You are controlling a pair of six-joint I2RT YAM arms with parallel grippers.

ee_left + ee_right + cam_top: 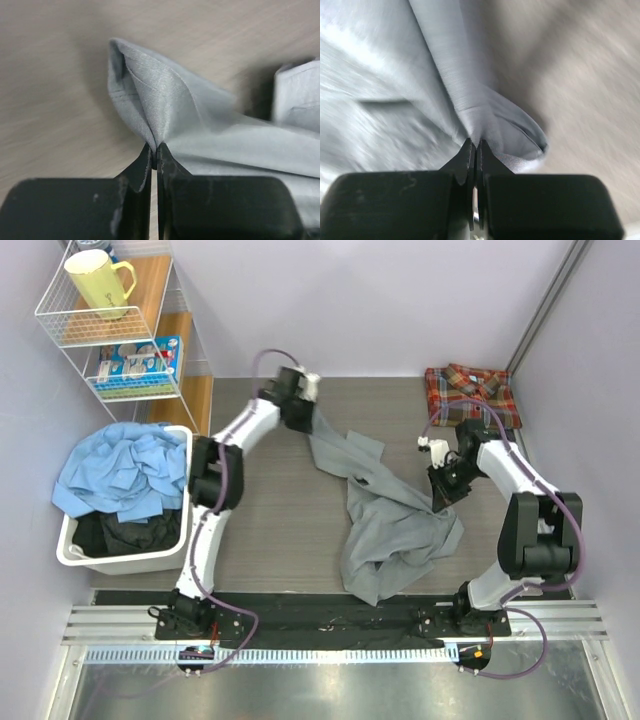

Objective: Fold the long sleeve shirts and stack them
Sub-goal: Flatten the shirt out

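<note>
we are gripping the grey shirt (385, 530), lying rumpled on the middle of the bench (270, 530), with left end effector (154, 152) and right end effector (474, 147) both clamped tight on cloth folds; spreading step, we are judging, next calling for drawing apart to flatten it.

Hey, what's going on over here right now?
A robot is partway through folding shirts. The left gripper is shut on one fold of the crumpled grey shirt, and the right gripper is shut on another fold. The plaid shirt already sits folded at the far right corner.
</note>
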